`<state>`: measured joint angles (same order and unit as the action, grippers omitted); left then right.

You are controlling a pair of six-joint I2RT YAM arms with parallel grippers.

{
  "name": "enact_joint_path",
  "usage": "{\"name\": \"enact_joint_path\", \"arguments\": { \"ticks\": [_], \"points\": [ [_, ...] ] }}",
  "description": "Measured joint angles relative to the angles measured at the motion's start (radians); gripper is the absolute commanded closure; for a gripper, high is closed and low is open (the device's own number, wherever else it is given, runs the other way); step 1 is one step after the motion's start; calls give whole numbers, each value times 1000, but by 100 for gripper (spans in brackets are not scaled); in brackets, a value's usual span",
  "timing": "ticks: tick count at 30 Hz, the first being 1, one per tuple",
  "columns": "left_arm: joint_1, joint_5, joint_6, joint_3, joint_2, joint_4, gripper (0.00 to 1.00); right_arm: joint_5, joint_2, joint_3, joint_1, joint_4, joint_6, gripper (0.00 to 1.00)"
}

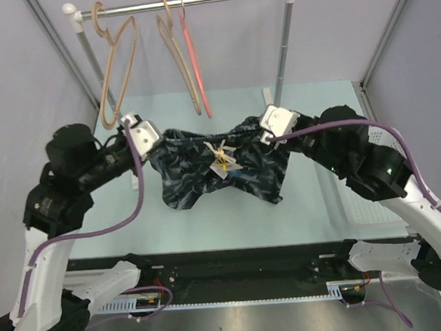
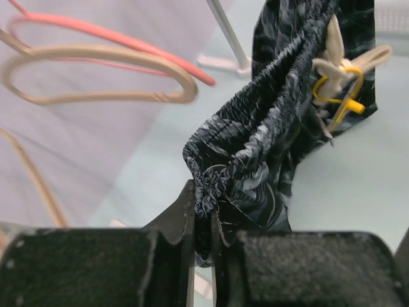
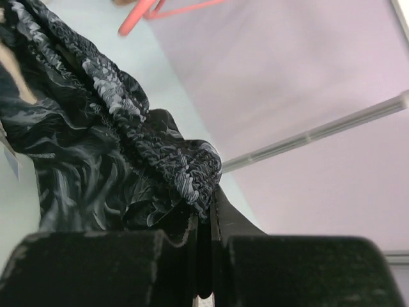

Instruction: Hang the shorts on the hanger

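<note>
With both arms reaching in from the sides, the left gripper (image 1: 155,138) has its jaws nearly shut, pinching the left end of the elastic waistband of the shorts (image 1: 221,173). The left wrist view confirms it: bunched waistband is clamped between the jaws at the gripper (image 2: 203,220) and the fabric (image 2: 275,128) runs away from it. The shorts' long axis is left-right, with the waistband strung between the two grippers and sagging mid-span. The waist edge faces the far side and the legs drape toward the near edge over the worktop (image 1: 231,214); can't tell if the hems touch it. The pale drawstring (image 1: 218,152) and the yellow tag (image 1: 224,165) sit at the centre of the waist. Behind, two wooden hangers (image 1: 115,63) and the pink-red hanger (image 1: 196,69) hang from the rail (image 1: 194,1). The hanger is seen almost edge-on, hook up, body pointing down, just behind the waistband and apart from it. The right gripper (image 1: 267,136) has its jaws closed thin on the right end of the waistband, and the right wrist view shows the same pinch (image 3: 206,214) on the fabric (image 3: 83,147).
</note>
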<state>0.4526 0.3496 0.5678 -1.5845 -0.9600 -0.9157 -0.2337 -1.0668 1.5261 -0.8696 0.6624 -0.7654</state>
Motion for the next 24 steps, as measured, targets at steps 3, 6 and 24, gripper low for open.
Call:
{"name": "enact_joint_path", "arguments": {
  "ticks": [3, 6, 24],
  "points": [
    [0, -3, 8, -151, -46, -40, 100, -47, -84, 185, -48, 83, -3, 100],
    [0, -5, 9, -198, -56, -59, 99, -83, -138, 288, -71, 132, -5, 100],
    [6, -92, 124, 686, 48, 328, 100, 164, -244, -253, 212, 61, 66, 100]
  ]
}}
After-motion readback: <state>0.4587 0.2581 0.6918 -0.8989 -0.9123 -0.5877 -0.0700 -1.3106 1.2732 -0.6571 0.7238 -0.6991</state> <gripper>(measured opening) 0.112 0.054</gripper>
